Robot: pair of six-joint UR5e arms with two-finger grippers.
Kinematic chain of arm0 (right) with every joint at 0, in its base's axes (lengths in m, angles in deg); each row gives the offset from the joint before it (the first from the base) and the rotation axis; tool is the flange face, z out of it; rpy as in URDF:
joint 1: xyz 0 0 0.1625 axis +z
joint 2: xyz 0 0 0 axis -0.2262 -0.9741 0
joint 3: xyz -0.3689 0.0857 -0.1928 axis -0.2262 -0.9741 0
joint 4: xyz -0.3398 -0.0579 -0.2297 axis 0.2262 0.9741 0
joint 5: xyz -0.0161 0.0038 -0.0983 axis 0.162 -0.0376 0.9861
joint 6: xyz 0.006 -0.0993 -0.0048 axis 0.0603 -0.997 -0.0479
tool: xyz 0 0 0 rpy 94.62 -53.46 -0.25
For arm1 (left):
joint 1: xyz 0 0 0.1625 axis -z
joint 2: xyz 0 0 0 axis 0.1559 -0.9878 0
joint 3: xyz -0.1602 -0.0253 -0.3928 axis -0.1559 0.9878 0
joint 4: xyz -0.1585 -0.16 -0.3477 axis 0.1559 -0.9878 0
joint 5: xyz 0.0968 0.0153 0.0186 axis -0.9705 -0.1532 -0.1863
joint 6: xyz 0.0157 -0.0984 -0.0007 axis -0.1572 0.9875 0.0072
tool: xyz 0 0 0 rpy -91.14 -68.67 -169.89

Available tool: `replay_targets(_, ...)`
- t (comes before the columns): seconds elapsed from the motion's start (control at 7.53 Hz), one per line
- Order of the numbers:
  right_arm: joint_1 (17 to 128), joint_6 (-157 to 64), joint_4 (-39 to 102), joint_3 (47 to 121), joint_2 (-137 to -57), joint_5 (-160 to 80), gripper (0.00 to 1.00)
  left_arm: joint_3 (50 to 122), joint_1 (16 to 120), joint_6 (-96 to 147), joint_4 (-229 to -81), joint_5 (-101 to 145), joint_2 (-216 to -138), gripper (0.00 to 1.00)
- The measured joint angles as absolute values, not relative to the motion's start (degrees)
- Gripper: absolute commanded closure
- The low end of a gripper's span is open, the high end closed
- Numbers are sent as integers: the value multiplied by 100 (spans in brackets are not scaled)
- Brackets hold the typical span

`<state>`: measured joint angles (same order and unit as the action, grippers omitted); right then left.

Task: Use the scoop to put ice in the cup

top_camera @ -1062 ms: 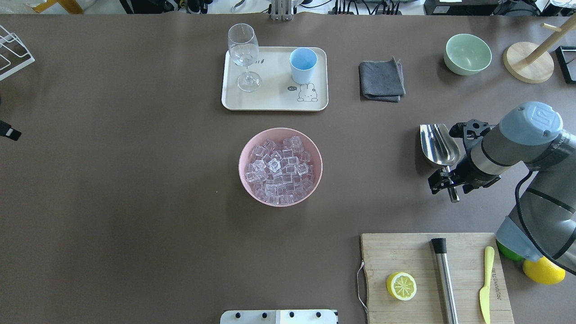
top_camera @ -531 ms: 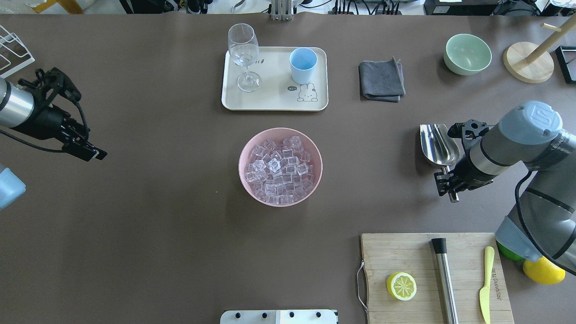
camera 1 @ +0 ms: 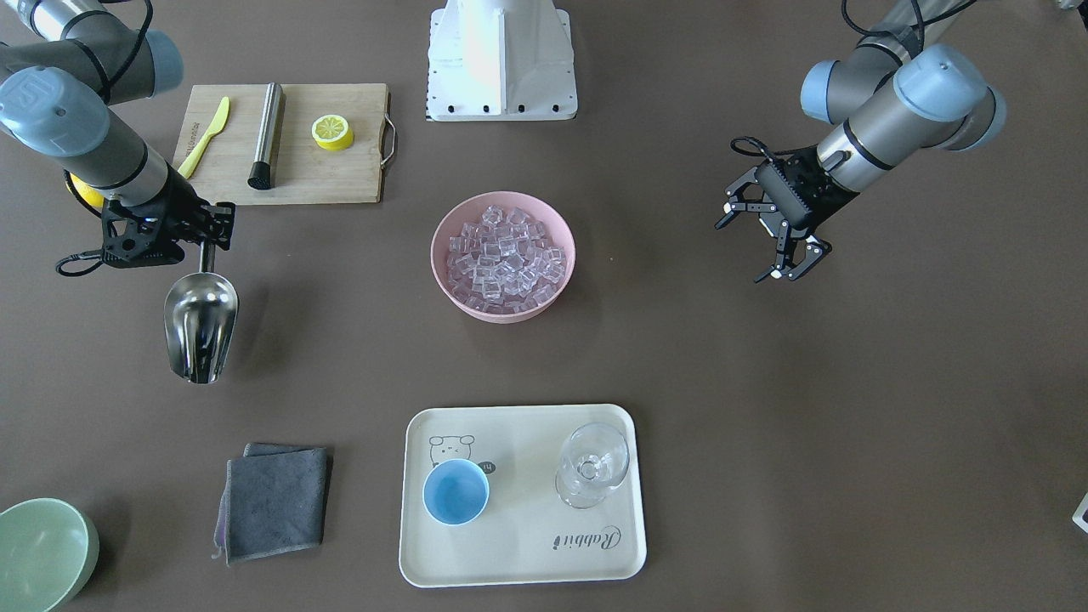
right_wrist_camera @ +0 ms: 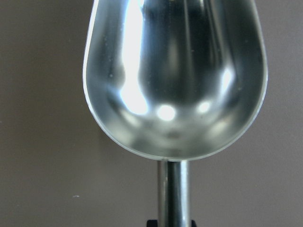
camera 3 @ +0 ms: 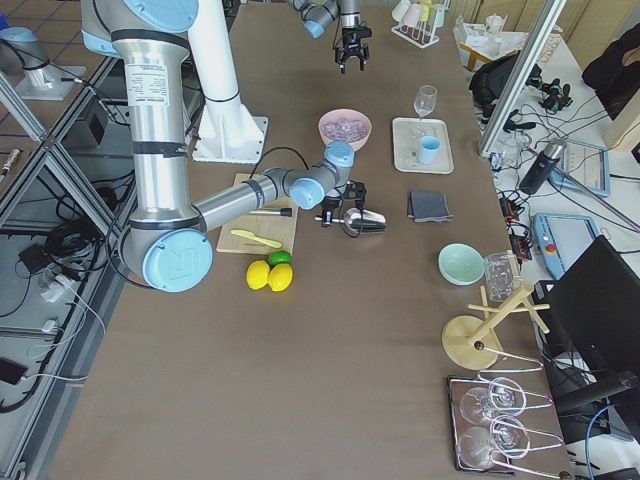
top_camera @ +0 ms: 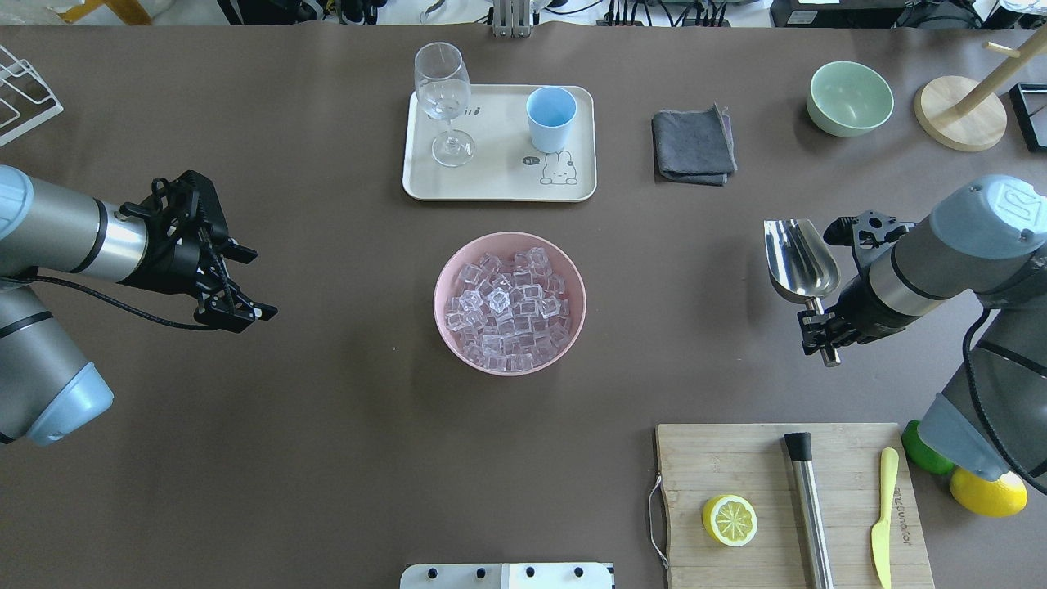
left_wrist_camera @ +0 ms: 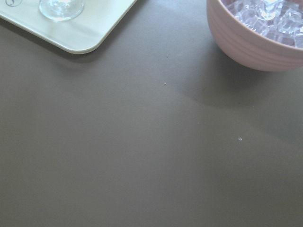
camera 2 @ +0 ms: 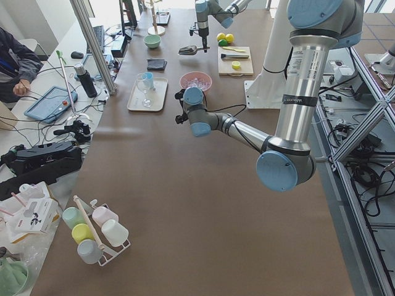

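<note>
Gripped the scoop [top_camera: 802, 260] by its handle in right hand [top_camera: 820, 331], mid-right; held left hand [top_camera: 262, 284] spread open over bench [top_camera: 327, 450], mid-left.

- Matte brown counter [top_camera: 245, 458].
- Round pink bowl [top_camera: 442, 282] holding clear, glassy ice cubes [top_camera: 507, 307].
- Small round light-blue cup [top_camera: 550, 119] on a cream rectangular tray [top_camera: 499, 184], which is printed with a black line-drawn rabbit and script lettering.
- Mirror-silver, shiny steel scoop [top_camera: 800, 260].
- Folded dark-grey cloth [top_camera: 694, 147]; pale-green bowl [top_camera: 849, 98].
- Light wooden cutting board [top_camera: 736, 458] with a yellow lemon half [top_camera: 730, 519], a pale-yellow plastic knife [top_camera: 883, 515] and a steel cylinder with a black tip [top_camera: 808, 507].
- Black: left tool [top_camera: 260, 285] and right tool [top_camera: 820, 334].
</note>
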<state>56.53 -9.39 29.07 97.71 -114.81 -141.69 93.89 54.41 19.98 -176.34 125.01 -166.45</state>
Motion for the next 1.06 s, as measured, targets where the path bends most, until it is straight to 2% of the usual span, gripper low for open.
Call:
replay_targets(0.4,5994,-1335,3199,10413,-11738,-14232,100,9302,5235,2013,-18030,12444,-16780,2)
replay_targets(1.06,6362,-4343,4709,11425,-11704,-14036,100,8951,4590,1984,-19729,11418,-16961,2)
